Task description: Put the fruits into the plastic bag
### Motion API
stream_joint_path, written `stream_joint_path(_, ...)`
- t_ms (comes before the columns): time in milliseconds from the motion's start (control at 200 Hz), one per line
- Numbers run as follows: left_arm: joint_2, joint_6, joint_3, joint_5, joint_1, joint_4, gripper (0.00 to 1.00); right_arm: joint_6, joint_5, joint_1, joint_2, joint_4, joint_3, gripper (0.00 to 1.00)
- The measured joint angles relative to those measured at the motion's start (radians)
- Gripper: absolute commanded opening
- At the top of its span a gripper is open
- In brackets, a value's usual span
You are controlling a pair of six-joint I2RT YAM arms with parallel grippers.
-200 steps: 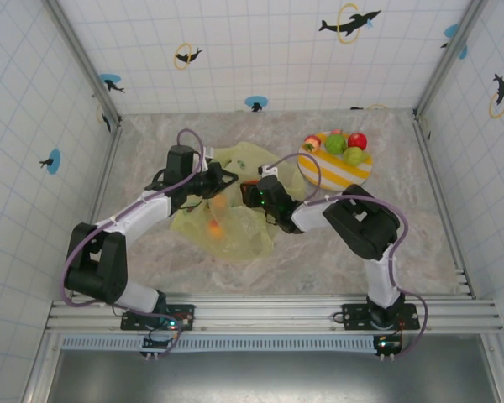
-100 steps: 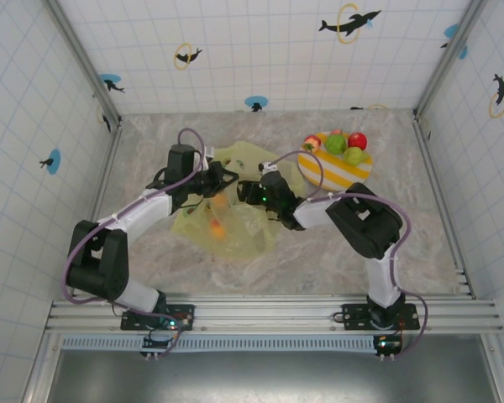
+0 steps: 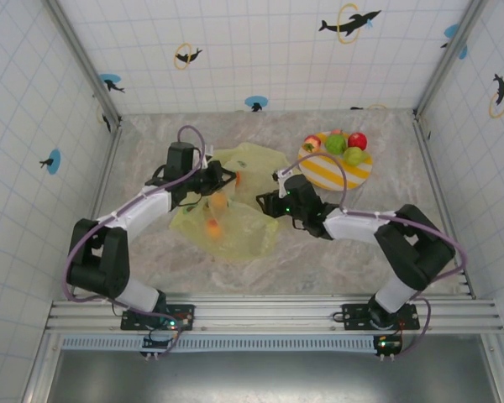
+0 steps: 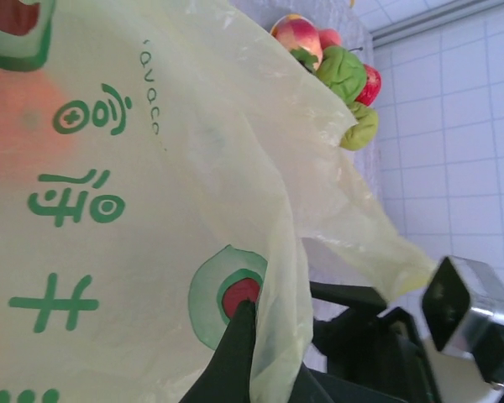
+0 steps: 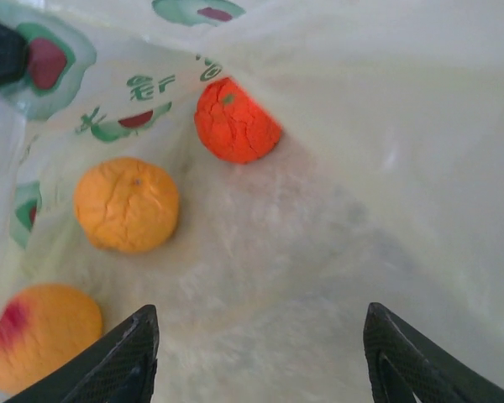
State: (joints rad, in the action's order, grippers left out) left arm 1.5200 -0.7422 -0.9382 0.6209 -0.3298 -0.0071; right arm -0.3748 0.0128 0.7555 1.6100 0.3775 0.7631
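The yellow-green plastic bag (image 3: 235, 227) lies at mid-table, and my left gripper (image 3: 225, 178) is shut on its upper edge, holding the mouth up. In the left wrist view the film (image 4: 151, 210) is pinched in the left gripper (image 4: 265, 340). My right gripper (image 3: 267, 202) stands open at the bag's mouth with nothing between its fingers (image 5: 126, 361). Three fruits lie inside the bag: a red-orange one (image 5: 235, 120), an orange one (image 5: 128, 204) and a yellow one with a red blush (image 5: 42, 336). More fruits, red (image 3: 358, 140) and green (image 3: 336, 143), sit on the striped plate (image 3: 332, 175).
The striped plate stands at the back right, close to the right arm's forearm (image 3: 353, 225). Tiled walls close in the table on three sides. Bare marble table (image 3: 319, 269) stretches in front of the bag and plate.
My right gripper has drawn back to the right, still at the bag's mouth, and its elbow has swung outward. A red-orange fruit now lies inside the bag. The left gripper has kept its hold.
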Motion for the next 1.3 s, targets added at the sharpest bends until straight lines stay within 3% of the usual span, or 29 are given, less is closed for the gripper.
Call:
stream_joint_path(250,0.027,0.092,-0.032,0.004,0.004,-0.059,0.00,0.169,0.051,-0.023,-0.146,-0.133,-0.041,0.63)
stream_joint_path(530,0.034,0.077,-0.047,-0.008,0.011,-0.059,0.00,0.288,0.315,-0.170,-0.256,-0.246,-0.042,0.64)
stream_joint_path(631,0.041,0.053,-0.047,-0.007,0.011,-0.051,0.00,0.299,0.354,-0.227,-0.318,-0.271,-0.043,0.67)
stream_joint_path(731,0.055,0.029,-0.052,-0.003,0.011,-0.040,0.00,0.299,0.299,-0.274,-0.389,-0.271,-0.043,0.72)
stream_joint_path(896,0.078,0.007,-0.075,-0.003,0.011,-0.030,0.00,0.260,0.063,-0.346,-0.390,-0.276,-0.020,0.80)
stream_joint_path(1066,0.078,0.005,-0.074,-0.003,0.011,-0.013,0.00,0.181,-0.106,-0.414,-0.267,-0.271,0.068,0.81)
stream_joint_path(1301,0.078,0.005,-0.062,0.005,0.012,0.016,0.00,0.098,-0.183,-0.421,0.034,-0.293,0.341,0.82)
